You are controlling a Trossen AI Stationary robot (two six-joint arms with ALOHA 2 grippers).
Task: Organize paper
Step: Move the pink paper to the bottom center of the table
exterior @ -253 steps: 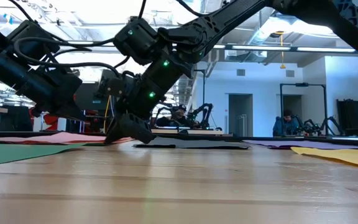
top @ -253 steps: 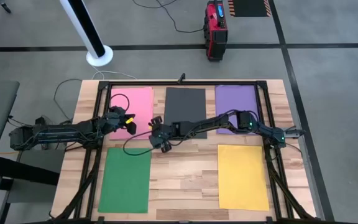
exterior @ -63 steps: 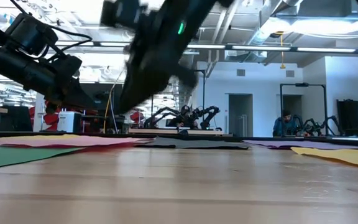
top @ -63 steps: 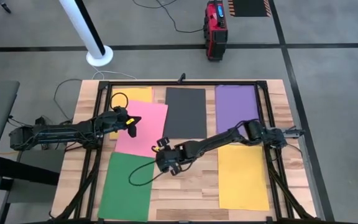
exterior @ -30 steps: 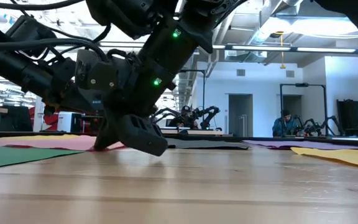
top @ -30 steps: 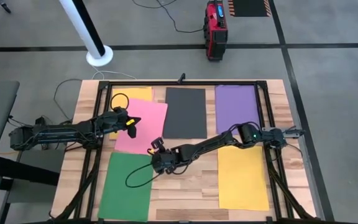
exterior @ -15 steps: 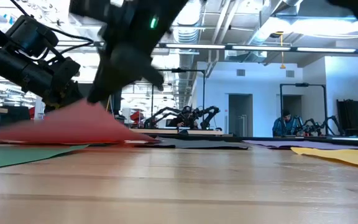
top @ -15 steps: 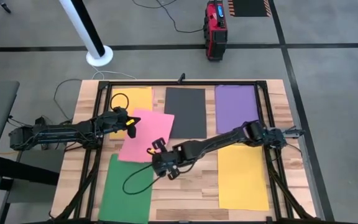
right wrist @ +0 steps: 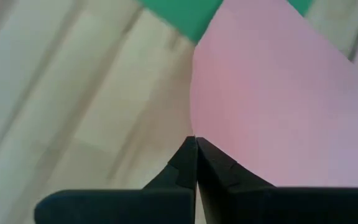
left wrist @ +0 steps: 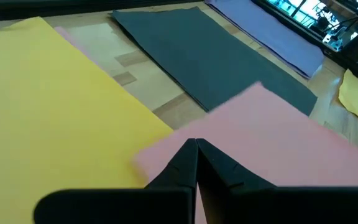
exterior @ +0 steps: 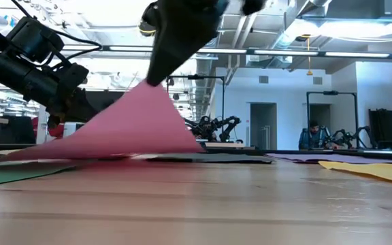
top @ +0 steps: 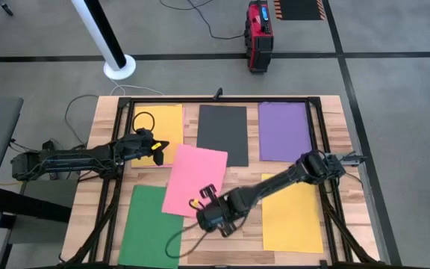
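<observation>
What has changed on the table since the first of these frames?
The right gripper has taken the pink sheet and dragged it off the far-left yellow sheet toward the table's middle, one corner lifted. The left gripper, grey, purple, green and other yellow sheets stayed put.

Several plain sheets lay on the wooden surface. At the far side sat a yellow sheet, a dark grey sheet and a purple sheet in a row. Nearer lay a green sheet and another yellow sheet. A pink sheet lay skewed between them, one corner lifted.
</observation>
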